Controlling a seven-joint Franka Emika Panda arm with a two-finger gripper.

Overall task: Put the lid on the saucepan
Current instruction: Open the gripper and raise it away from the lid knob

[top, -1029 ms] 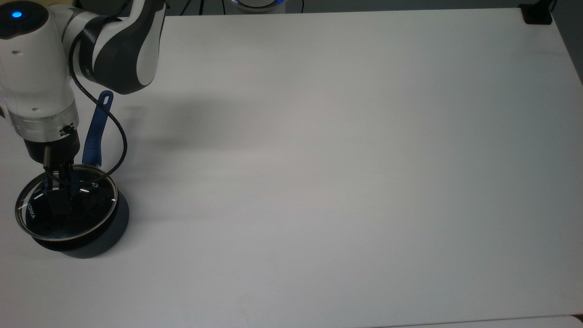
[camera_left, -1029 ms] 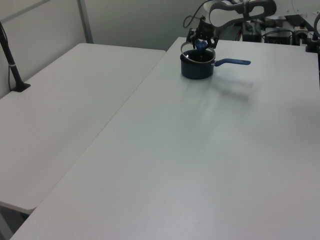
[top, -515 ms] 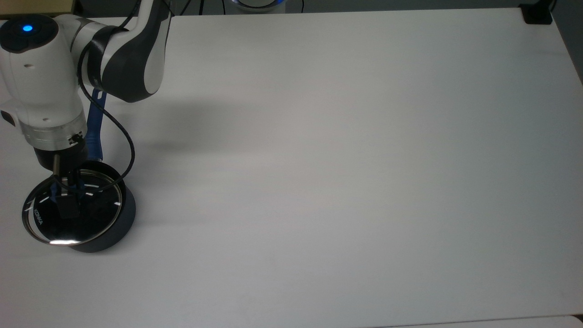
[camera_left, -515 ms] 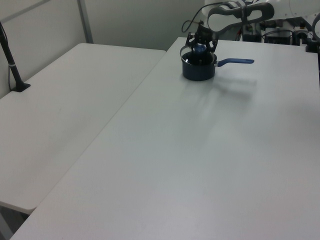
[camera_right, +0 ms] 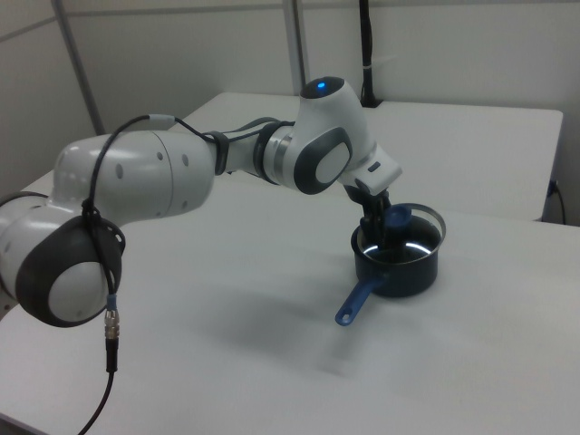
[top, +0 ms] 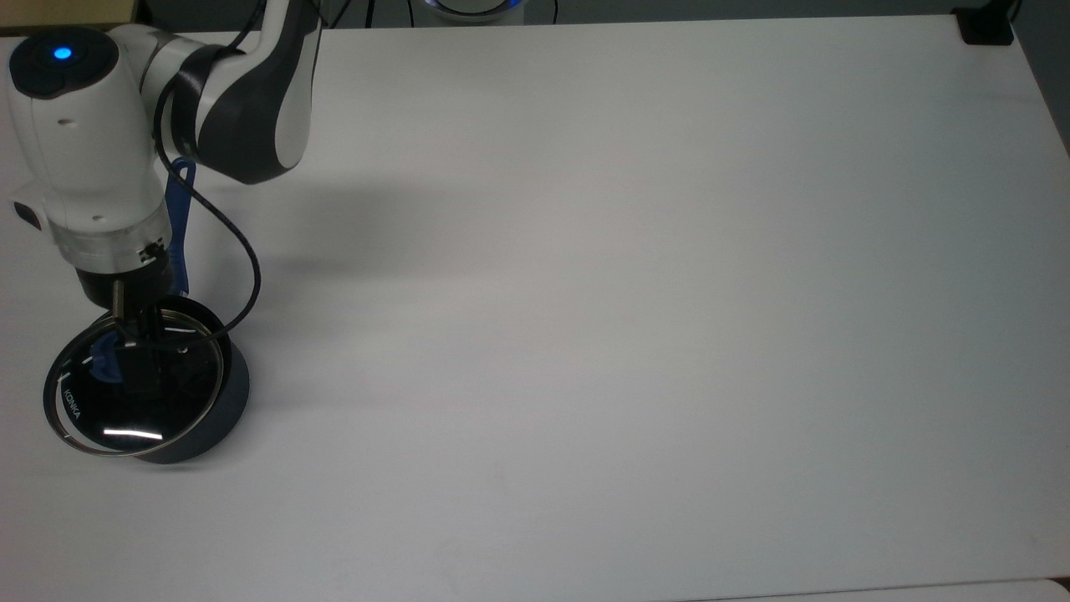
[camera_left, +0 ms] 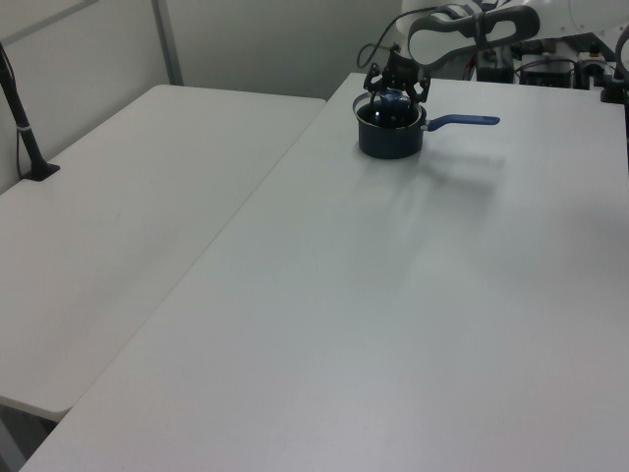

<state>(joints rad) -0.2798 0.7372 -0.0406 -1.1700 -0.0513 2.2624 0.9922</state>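
Gripper (top: 125, 364) pointing straight down from the white and grey arm (top: 84, 142), open at the blue knob (top: 102, 357) of the lid (top: 134, 410), one black finger plain beside the knob in the top view. Seen in the left view (camera_left: 395, 88) directly over the pot's mouth, and in the right view (camera_right: 381, 231) reaching into the ring of the rim.

Lid: round clear glass, thin metal rim, resting on the saucepan (top: 232, 401) and not seated square. In the top view, shifted toward the top view's left, so that a crescent of grey wall shows on the top view's right. In the right view (camera_right: 426, 216), rim standing a little above the pot's edge on the right view's right side, seemingly tilted. White lettering near the glass edge on the top view's left: "KONKA" (top: 71, 402), running along the rim.

Saucepan: small, round, dark inside, dark grey wall, resting on the white table (top: 627, 293) close to its edge at the top view's left, toward the lower left corner. Long blue handle (top: 177, 209) pointing toward the top view's upper edge, passing under the wrist, hole at its end. In the left view (camera_left: 391, 140), at the far end of the table, handle (camera_left: 467, 121) out toward the left view's right. In the right view (camera_right: 403, 272), handle (camera_right: 355, 304) aimed toward the camera.

Black cable (top: 247, 276) looping from the wrist down across the lid. Blue light (top: 61, 53) glowing on top of the arm. Second white table (camera_left: 118, 197) alongside, at the left view's left.
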